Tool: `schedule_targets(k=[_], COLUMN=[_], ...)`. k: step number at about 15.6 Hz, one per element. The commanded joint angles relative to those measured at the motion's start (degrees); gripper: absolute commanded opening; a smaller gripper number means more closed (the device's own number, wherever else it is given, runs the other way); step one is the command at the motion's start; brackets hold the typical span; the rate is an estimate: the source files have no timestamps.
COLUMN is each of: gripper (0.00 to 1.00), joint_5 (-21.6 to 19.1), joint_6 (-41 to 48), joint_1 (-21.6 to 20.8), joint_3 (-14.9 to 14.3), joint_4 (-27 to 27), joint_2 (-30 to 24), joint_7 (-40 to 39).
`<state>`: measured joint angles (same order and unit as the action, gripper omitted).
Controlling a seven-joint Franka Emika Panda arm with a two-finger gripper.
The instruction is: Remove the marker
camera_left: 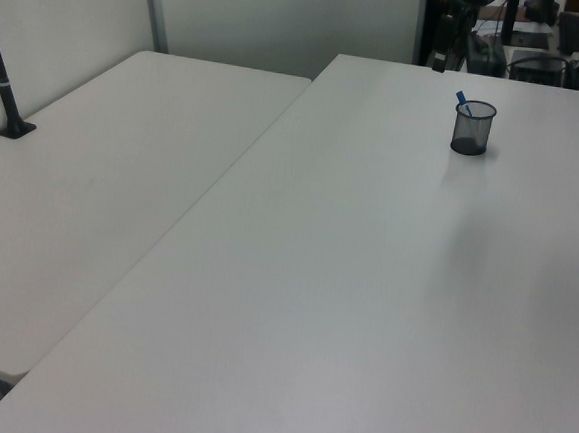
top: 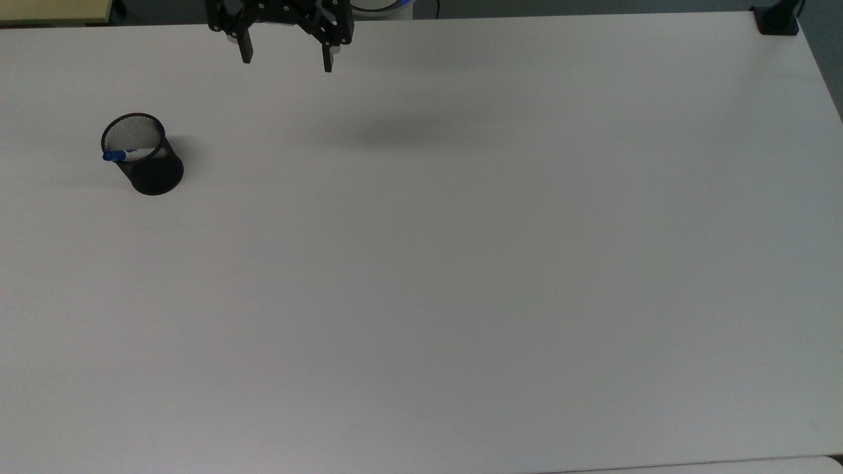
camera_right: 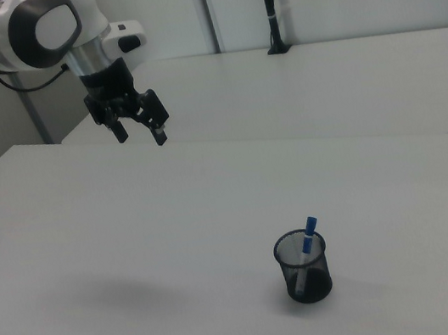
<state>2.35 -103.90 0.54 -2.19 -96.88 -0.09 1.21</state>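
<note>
The marker [top: 118, 155] stands tilted inside a black mesh cup [top: 158, 172] on the white table, its blue cap poking over the rim. In the right view the marker [camera_right: 308, 234] leans toward the right view's right in the cup [camera_right: 304, 268]. In the left view the marker [camera_left: 462, 100] sticks out of the cup [camera_left: 472, 130] at the far end of the table. My gripper [top: 287, 58] hangs high above the table at the top view's upper edge, open, nothing between its fingers, far from the cup. The right view shows the gripper [camera_right: 141, 133] well above the table, up and left of the cup.
A second white table [camera_left: 91, 191] adjoins on the left view's left, with a black clamp post [camera_left: 7, 104] on it. A black clamp [top: 777, 20] sits at the top view's upper right table corner. Equipment [camera_left: 523, 49] stands beyond the table's far end.
</note>
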Motion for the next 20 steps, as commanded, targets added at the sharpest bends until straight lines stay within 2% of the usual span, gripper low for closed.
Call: schedule_targets(k=[1, 15, 20], gripper=[1.0, 1.0, 1.0], joint_5=[-1.3, -1.3, -1.0], joint_6=[3.3, 3.4, 3.2], joint_1=[-0.1, -0.1, 1.1], joint_3=[-0.2, -0.2, -0.6], joint_4=[-0.7, -0.5, -0.2], joint_2=[-1.4, -1.4, -1.5], joint_7=[-1.3, -1.5, -2.1])
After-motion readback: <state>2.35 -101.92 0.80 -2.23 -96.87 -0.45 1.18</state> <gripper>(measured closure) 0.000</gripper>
